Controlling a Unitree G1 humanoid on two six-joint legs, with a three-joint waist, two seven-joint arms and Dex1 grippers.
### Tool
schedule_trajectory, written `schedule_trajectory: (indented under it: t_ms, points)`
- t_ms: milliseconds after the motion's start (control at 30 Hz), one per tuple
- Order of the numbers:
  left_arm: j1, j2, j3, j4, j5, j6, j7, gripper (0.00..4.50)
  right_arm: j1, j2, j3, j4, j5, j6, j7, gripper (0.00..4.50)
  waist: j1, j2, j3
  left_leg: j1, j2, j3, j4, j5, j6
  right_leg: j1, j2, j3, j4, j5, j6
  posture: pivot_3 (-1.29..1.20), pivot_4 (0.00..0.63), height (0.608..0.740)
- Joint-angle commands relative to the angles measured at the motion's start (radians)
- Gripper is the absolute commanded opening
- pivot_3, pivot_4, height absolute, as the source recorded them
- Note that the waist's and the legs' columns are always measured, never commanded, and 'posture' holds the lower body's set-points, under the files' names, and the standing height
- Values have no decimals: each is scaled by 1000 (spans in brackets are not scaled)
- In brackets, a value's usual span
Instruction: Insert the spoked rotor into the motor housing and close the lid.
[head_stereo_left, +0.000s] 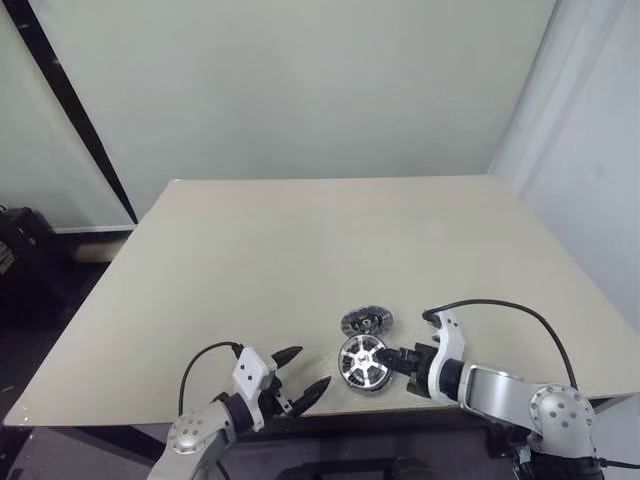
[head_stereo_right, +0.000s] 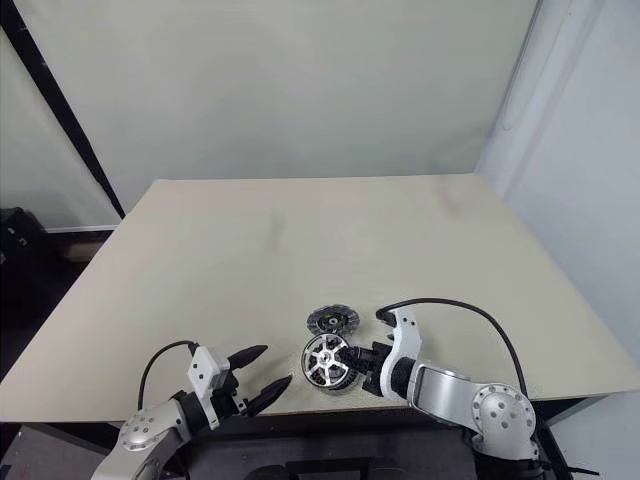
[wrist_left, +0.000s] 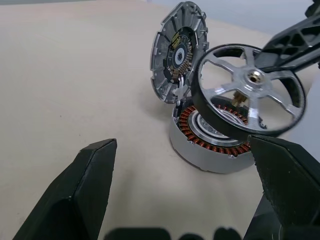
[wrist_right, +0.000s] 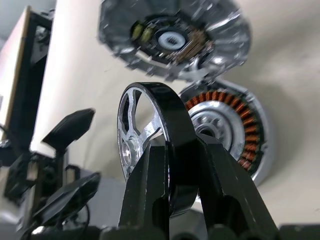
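The right gripper (wrist_right: 172, 165) is clenched on the rim of the spoked wheel (wrist_left: 248, 90), its 2 black fingers (wrist_right: 147, 192) pinching the dark band edge-on. In the left eye view the wheel sits at lower centre of the frame, spoked face up, just above the motor base (wrist_left: 212, 142), whose ring of copper windings shows beneath it in the left wrist view. The grey ribbed lid (wrist_left: 177, 50) is propped upright just behind the base, its inner face toward the wheel; whether they touch is unclear. At lower left of the left eye view, the left gripper (head_stereo_left: 303, 374) hangs released near the wheel, fingers spread, over the edge of the tan table (head_stereo_left: 300, 250).
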Motion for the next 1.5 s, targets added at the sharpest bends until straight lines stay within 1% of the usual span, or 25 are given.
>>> schedule_trajectory:
  t_ms: [33,400,900,967,1033,1133,1233,1400,1467,1500]
  points:
    - [-1,-1,6,-46,-6,-12,3,4500,-16,-6,11,-1,-12,-33,22,433,0,0,0,0,0,0,0,0,0,0,0,0,0,0,0,0,0,740]
    - [-2,2,11,-46,-7,-13,5,4500,-33,-5,45,44,-84,-54,61,433,0,0,0,0,0,0,0,0,0,0,0,0,0,0,0,0,0,740]
    - [-2,5,13,-50,-7,-11,10,4500,-39,11,44,71,-189,-57,108,433,0,0,0,0,0,0,0,0,0,0,0,0,0,0,0,0,0,740]
    - [-3,5,12,-50,-7,-11,11,4500,-42,6,45,65,-200,-54,114,1158,0,0,0,0,0,0,0,0,0,0,0,0,0,0,0,0,0,740]
    - [-3,4,11,-50,-6,-12,12,4500,-45,0,43,54,-205,-47,122,1612,0,0,0,0,0,0,0,0,0,0,0,0,0,0,0,0,0,740]
    - [-3,3,10,-50,-6,-12,13,4500,-50,-7,33,33,-204,-35,120,2710,0,0,0,0,0,0,0,0,0,0,0,0,0,0,0,0,0,740]
    - [-4,2,8,-50,-5,-12,13,4500,-54,-21,12,4,-189,-17,98,3680,1,0,0,0,0,0,0,0,0,0,0,0,0,0,0,0,0,740]
    - [-5,2,7,-49,-5,-11,13,4500,-66,-70,-24,-71,-102,22,81,3680,0,0,0,0,-1,0,0,0,0,0,0,0,0,0,0,0,0,740]
    - [-6,2,8,-48,-5,-11,13,4500,-82,-124,-2,-120,-137,22,138,3680,0,0,0,0,-1,0,0,0,0,0,0,0,0,0,0,0,0,740]
    - [-7,2,8,-47,-5,-11,12,4500,-87,-155,23,-146,-179,3,190,3680,0,0,0,0,-1,0,0,0,0,0,0,0,0,0,0,0,0,740]
